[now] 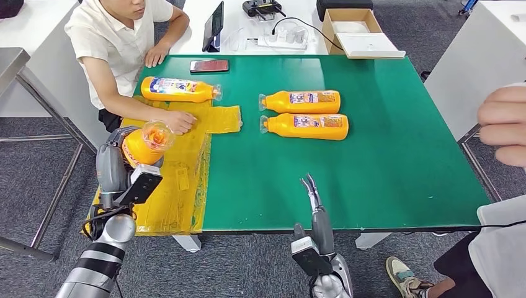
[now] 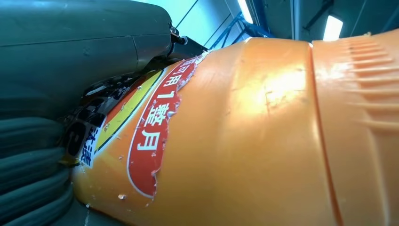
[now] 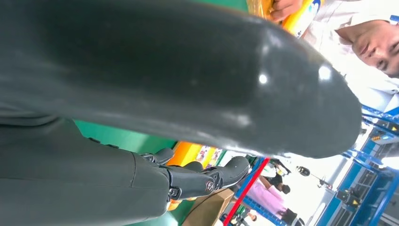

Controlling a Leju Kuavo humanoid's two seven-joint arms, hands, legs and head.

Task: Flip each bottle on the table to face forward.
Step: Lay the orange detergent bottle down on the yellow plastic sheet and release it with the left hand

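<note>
Green matting is covering the table [image 1: 384,180], and a yellow plastic sheet [image 1: 180,186] is lying over its left end, under and ahead of the left hand. A person in a white shirt [image 1: 115,43] is sitting at the far left corner, resting one hand [image 1: 180,122] on the yellow sheet just beyond the left hand's fingers. Another person's hand [image 1: 503,124] is showing at the right edge, well apart from both robot hands.

Three orange bottles are lying on their sides on the table. One bottle [image 1: 180,89] is lying past the seated person's hand, far beyond the left fingers. Two more bottles [image 1: 301,101] [image 1: 307,126] are lying side by side, just apart, ahead of the right hand's fingertips and well clear of them.

The left hand [image 1: 121,158] is gripping a fourth bottle [image 1: 146,144] off the table, its clear cap end pointing up toward the camera; in the left wrist view the fingers [image 2: 28,155] are pressing against its labelled orange body [image 2: 244,141] (the label is scuffed and peeling at its edge).

The right hand [image 1: 313,198] is hovering at the near table edge, its fingers [image 1: 310,186] lying straight and close together, holding nothing and pointing toward the pair of bottles.
</note>
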